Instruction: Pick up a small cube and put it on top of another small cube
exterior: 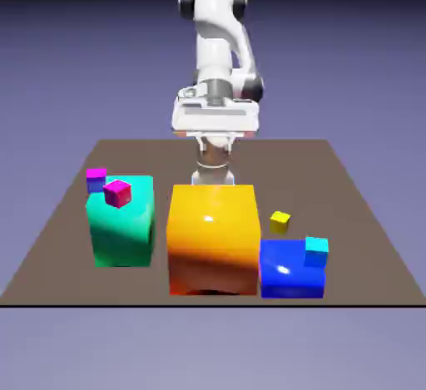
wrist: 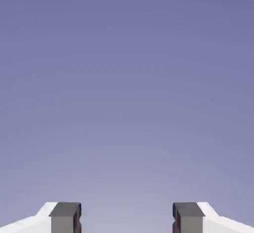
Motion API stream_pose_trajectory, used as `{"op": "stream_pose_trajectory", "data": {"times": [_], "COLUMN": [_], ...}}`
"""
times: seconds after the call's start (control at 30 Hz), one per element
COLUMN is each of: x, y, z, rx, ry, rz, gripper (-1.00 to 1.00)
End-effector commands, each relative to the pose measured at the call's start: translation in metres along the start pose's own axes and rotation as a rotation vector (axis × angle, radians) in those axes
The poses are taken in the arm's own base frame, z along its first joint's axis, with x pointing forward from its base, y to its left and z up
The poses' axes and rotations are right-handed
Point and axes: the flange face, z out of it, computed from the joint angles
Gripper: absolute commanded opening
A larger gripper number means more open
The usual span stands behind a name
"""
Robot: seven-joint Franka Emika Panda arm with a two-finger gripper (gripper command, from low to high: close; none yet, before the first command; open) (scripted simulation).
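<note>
On the brown table [exterior: 366, 214], reading from the exterior view's left, a tiny magenta-topped blue cube [exterior: 96, 180] sits just behind the big teal block [exterior: 122, 226], and a tiny magenta cube [exterior: 117, 192] rests tilted on that block's top near its left rear corner. The big orange block [exterior: 212, 239] stands in the middle, close beside the teal block. Behind it hangs the gripper [exterior: 213, 162], carried by the white arm [exterior: 218, 47]; the whole gripper shows above the orange block in this view. In the hand view the two grey fingertips [wrist: 64, 217] stand wide apart with only plain blue-violet backdrop between them, so the jaws are spread and hold nothing. The small yellow cube [exterior: 280, 221] lies on the table to the exterior view's right of the orange block, just behind the big blue block [exterior: 289, 269], and well apart from the gripper. A tiny cyan cube [exterior: 316, 252] sits on the blue block's top at its right edge.
</note>
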Motion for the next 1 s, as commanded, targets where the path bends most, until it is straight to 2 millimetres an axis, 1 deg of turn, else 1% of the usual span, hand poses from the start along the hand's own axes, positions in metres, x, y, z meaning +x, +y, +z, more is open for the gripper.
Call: {"op": "stream_pose_trajectory", "data": {"times": [0.0,0.1,0.2,0.3,0.4,0.53,0.67,0.77,0.87,0.93,0.97], "x": [-0.02,-0.085,-0.152,-0.217,-0.277,-0.345,-0.402,-0.44,-0.474,-0.497,-0.504], "y": [-0.01,-0.03,-0.038,-0.036,-0.026,-0.005,0.018,0.034,0.048,0.056,0.058], "z": [0.014,0.05,0.075,0.091,0.099,0.1,0.094,0.086,0.076,0.067,0.065], "rx": [-0.038,-0.153,-0.271,-0.389,-0.504,-0.644,-0.757,-0.814,-0.84,-0.835,-0.831], "ry": [-0.061,-0.226,-0.364,-0.47,-0.539,-0.567,-0.511,-0.411,-0.26,-0.132,-0.091], "rz": [-0.08,-0.326,-0.582,-0.846,-1.116,-1.484,-1.849,-2.113,-2.36,-2.51,-2.551], "gripper": [0.0,0.0,0.0,0.0,0.0,0.0,0.0,0.0,0.0,0.0,0.0]}}
